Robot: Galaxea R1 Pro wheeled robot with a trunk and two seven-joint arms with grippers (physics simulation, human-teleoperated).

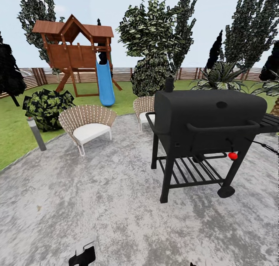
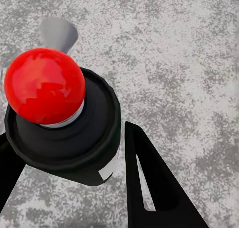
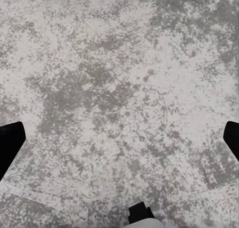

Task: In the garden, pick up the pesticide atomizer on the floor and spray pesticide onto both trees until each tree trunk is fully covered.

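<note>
on the patio, lawn ahead
right gripper point(image 3: 119, 138) spread wide, empty, over grey paving point(image 1: 97, 204). left gripper point(image 2: 67, 138) straddles a red-domed black cylinder point(image 2: 45, 86); grip cannot be told. lawn point(image 1: 11, 142) ahead-left past bollard point(image 1: 36, 134); atomizer's at the left gripper.

A black barbecue grill point(image 1: 207, 130) is standing on the mottled grey paving point(image 1: 97, 204) beside two wicker chairs point(image 1: 87, 124), with a wooden playhouse point(image 1: 73, 45) and blue slide point(image 1: 104, 83) sitting behind them on the grass.
</note>
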